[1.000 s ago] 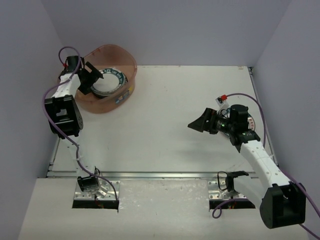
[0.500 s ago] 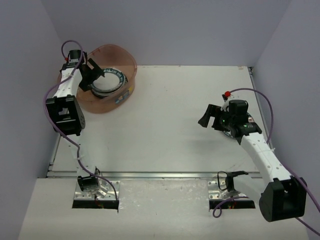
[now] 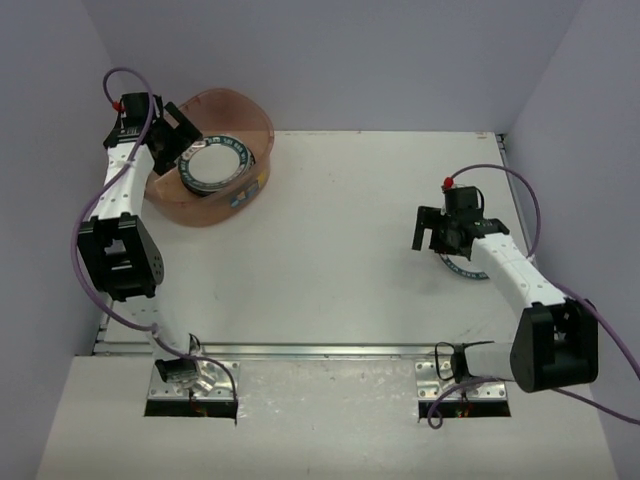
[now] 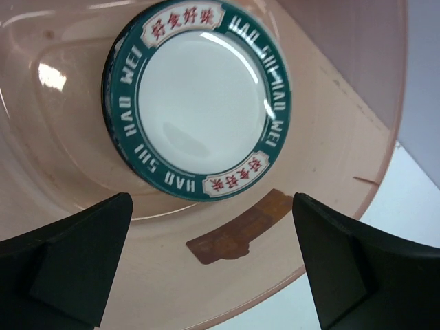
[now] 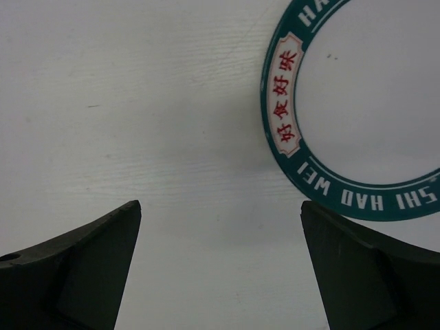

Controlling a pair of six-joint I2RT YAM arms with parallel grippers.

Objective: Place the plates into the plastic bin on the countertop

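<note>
The pinkish plastic bin (image 3: 258,128) stands at the back left of the white countertop (image 3: 330,220). A teal-rimmed white plate (image 3: 212,165) with red characters lies flat inside it. My left gripper (image 3: 178,138) hangs open over the bin's left side. In the left wrist view the plate (image 4: 199,103) fills the top, and the gripper (image 4: 212,203) has nothing between its fingers. Another teal-rimmed plate (image 3: 466,267) lies on the right, partly hidden under my right arm. My right gripper (image 3: 430,232) points down, open, just left of it. In the right wrist view the gripper (image 5: 220,206) is over bare countertop, with the plate (image 5: 357,103) at upper right.
Purple walls close in the back and both sides. A metal strip (image 3: 300,350) runs along the countertop's front edge, with the arm bases in front of it. A brown label (image 4: 240,227) shows through the bin wall (image 4: 330,158).
</note>
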